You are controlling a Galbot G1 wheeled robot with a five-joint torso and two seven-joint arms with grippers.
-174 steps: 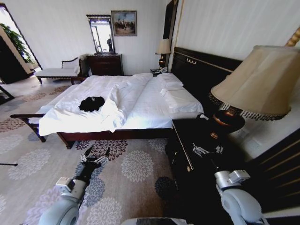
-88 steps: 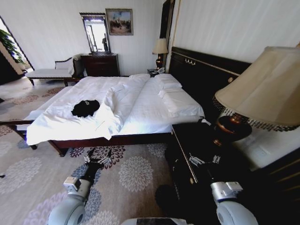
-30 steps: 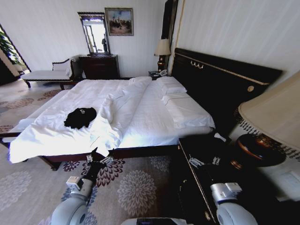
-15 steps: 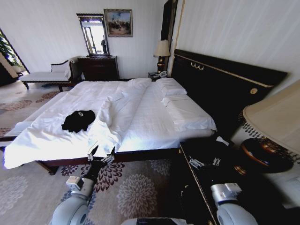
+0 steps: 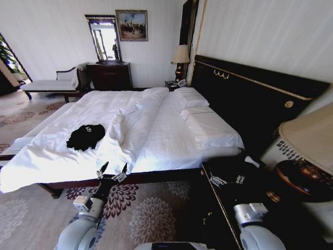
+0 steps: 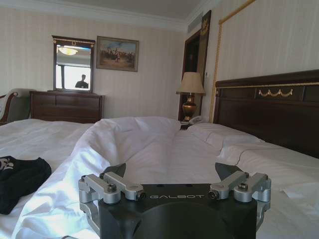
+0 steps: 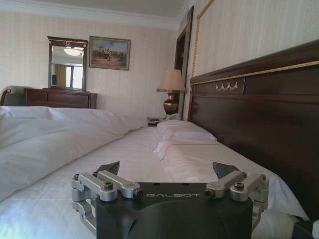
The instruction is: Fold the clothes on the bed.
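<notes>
1. Black T-shirt (image 5: 85,137) lies in a crumpled heap on the near-left part of the bed (image 5: 171,133), on white linen, just left of a bunched duvet ridge (image 5: 122,138) running from near edge toward the pillows (image 5: 195,99).
2. Shirt is not spread; no clear long axis, roughly a lump slightly wider than deep. White lettering partly visible on top.
3. Left claw (image 5: 113,173) hangs low at the near edge of the bed, above mattress level, fingers spread wide, holding nothing. Shirt sits farther in and to the left of it, past the hanging sheet edge; not touching.
4. Left wrist view confirms: the shirt (image 6: 20,180) lies left of the claw (image 6: 172,172), with the duvet ridge straight ahead.
5. Right claw (image 5: 227,179) is over the dark nightstand (image 5: 229,208) on the right of the bed; the right wrist view shows it (image 7: 167,169) released, empty, facing along the bed's right half toward the far wall.
6. Left arm is clearly nearer the shirt; right claw is well apart from it, with the duvet ridge between.
7. Both arms low, forearms extended forward, claws level. Judgement: approach stage, folding not begun; reach would have to go far and left.
</notes>
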